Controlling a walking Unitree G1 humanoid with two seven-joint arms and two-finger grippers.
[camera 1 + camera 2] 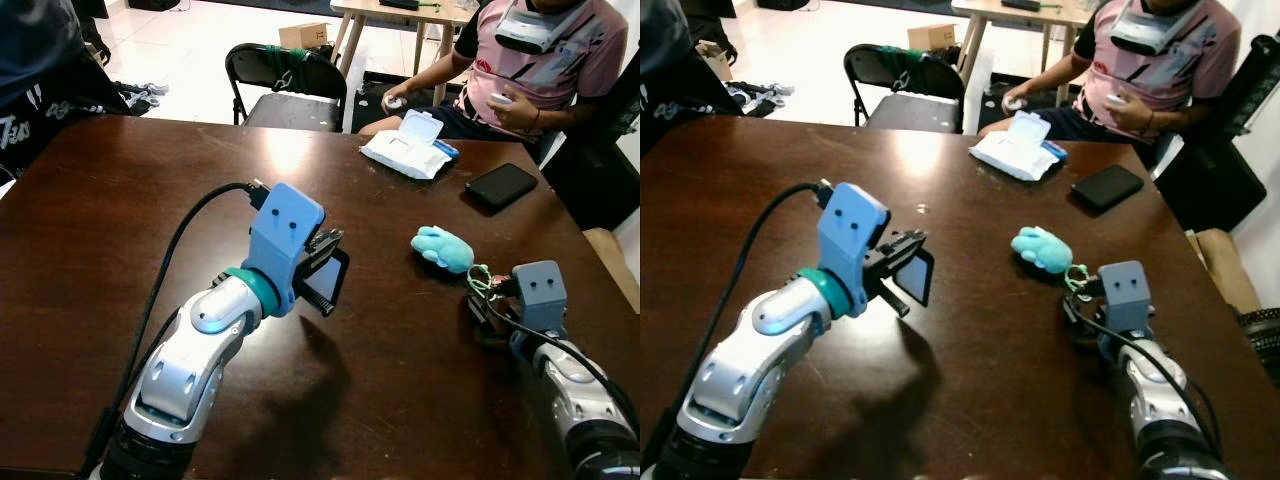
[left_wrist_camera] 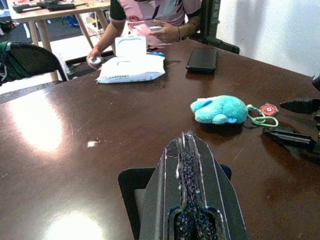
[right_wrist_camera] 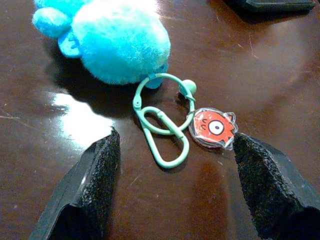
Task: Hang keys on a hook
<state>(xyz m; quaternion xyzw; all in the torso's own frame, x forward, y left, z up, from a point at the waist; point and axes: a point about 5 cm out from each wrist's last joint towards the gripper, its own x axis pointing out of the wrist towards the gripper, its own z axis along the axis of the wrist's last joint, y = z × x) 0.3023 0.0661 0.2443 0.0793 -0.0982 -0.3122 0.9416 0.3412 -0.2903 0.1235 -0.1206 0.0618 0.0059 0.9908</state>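
Here | right tool (image 3: 172, 190) wide, straddling green clip (image 3: 165, 140) | left tool (image 2: 192, 200) pinched on black plate (image 1: 328, 282)

We see a dark brown wooden table (image 1: 130, 210), glossy, with bright glare patches on its top. At the far edge lies a white wipes pack (image 1: 408, 150), lid flipped open (a blue item peeks from behind it). Near it, toward the right side, a black phone (image 1: 500, 185) lies flat. Closer in rests a turquoise plush keychain (image 1: 442, 248); its green ring and carabiner (image 3: 162, 127) and a red round charm (image 3: 214, 128) lie on the wood just beside the plush.
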